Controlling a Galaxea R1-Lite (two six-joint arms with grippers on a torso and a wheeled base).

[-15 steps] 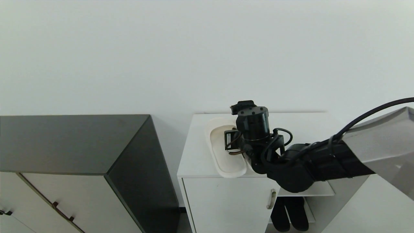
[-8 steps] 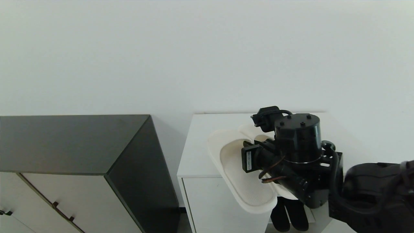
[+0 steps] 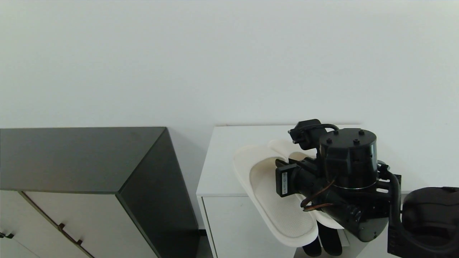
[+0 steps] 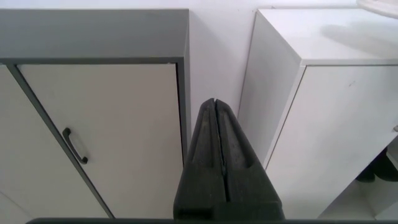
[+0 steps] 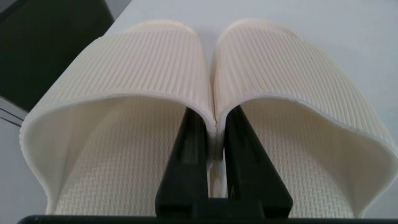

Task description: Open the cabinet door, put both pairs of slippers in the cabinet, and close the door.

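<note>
- The right end effector has one finger inside each of the cream slippers. It pinches the two inner strap walls together between them, so one grip carries the whole pair.
- The slippers lie side by side with their soles level with each other. The toes point towards the back of the white cabinet and the heels hang out past its front edge. Whether the toes touch the cabinet's top is hard to tell from the head view.
- That slant looks right for a move down towards the opening under the top, though I judge the pair must come clear of the front edge first.
- The black slippers sit low down inside the white cabinet on its right side, so one pair appears to be stowed already.
- The left end effector has its fingers pressed together on nothing. It faces the white cabinet's left side, where the cabinet stands just beside the dark-topped cabinet. It is well out of the carrying arm's way.
</note>
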